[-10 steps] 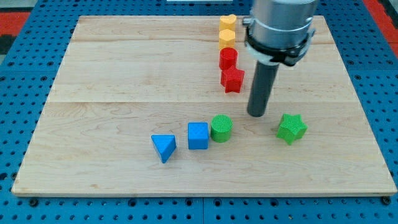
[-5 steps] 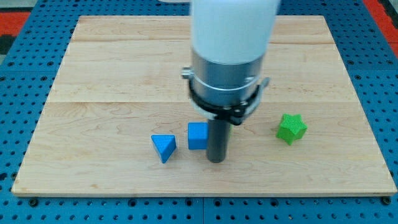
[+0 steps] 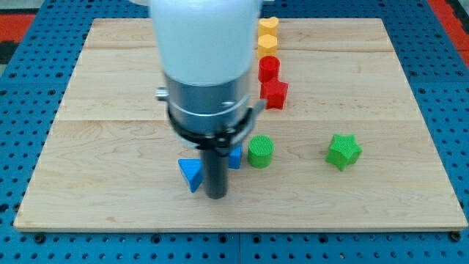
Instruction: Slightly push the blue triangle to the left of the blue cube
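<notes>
Lining up push: my tip (image 3: pixel 215 196) is sitting just right of blue triangle (image 3: pixel 191 173), near table (image 3: pixel 110 198) bottom edge.
No claw fitted, nothing held; blue cube (image 3: pixel 235 156) is mostly hidden behind the rod. Next is calling for a short leftward nudge.

A pale wooden board (image 3: pixel 110 81) made of joined planks, its grain running left to right, fills most of the frame. I work above a blue perforated base (image 3: pixel 29 246) that borders the board along the left, right and bottom edges. Red patches (image 3: pixel 18 18) show in the upper left and upper right corners. Lighting is even, with soft shadows only.
</notes>
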